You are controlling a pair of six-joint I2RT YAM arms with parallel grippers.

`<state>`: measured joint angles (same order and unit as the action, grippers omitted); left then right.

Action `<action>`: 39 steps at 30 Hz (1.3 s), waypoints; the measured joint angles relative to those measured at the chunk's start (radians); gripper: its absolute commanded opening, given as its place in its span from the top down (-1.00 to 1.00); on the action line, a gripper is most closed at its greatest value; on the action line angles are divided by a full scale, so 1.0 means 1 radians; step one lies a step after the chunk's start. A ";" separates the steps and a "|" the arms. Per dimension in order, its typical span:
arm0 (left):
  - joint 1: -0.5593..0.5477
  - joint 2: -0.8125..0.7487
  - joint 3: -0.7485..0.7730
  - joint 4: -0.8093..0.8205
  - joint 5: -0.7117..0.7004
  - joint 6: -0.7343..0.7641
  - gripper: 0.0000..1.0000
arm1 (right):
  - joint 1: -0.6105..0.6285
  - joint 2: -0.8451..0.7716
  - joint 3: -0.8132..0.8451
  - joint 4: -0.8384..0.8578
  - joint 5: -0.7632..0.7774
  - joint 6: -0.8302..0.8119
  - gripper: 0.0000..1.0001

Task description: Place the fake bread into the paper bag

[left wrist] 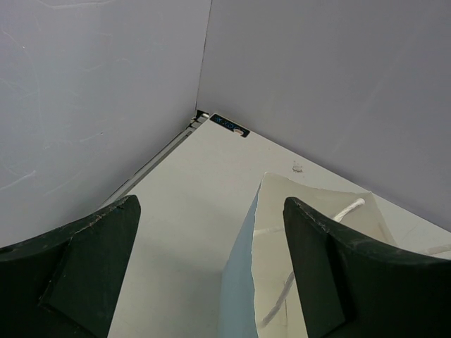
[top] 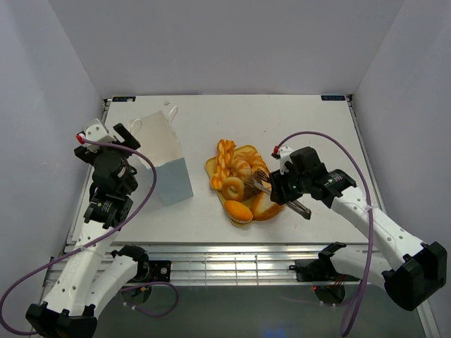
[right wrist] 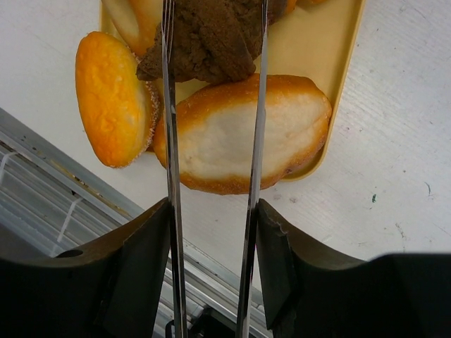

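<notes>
**Left fingers**: spread wide, holding nothing. They hang above the far-left part of the surface, beside the paper bag's open top. In my left wrist view the bag's rim lies mostly behind the right-hand one, its top edge a little above the fingertips.

**Paper bag**: white to pale blue, upright on the left half of the surface, mouth open. A white cord handle shows inside it. I can see no bread in the part of the interior that is visible.

**Right fingers**: closed on a pair of metal tongs, whose two thin blades run forward from between them.

**Fake bread**: piled on a flat yellow tray at mid-surface, well apart from the bag.
- Braided twist: at the tray's far-left side.
- Dark brown piece: at the tong tips. I cannot tell whether the blades pinch it.
- Pale-faced oval roll: on the tray's near corner, under both blades.
- Orange sugared roll: just beside the oval roll, partly off the tray edge.
</notes>
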<state>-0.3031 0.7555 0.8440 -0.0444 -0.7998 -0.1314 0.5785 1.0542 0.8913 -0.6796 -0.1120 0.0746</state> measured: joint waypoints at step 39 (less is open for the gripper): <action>0.000 -0.020 0.000 0.000 0.000 0.000 -0.86 | 0.000 0.005 0.140 -0.091 0.008 0.023 0.84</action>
<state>-0.3031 0.7357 0.8440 -0.0444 -0.8001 -0.1318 0.5785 1.0595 1.0313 -0.7708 -0.1040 0.0971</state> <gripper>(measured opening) 0.928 0.336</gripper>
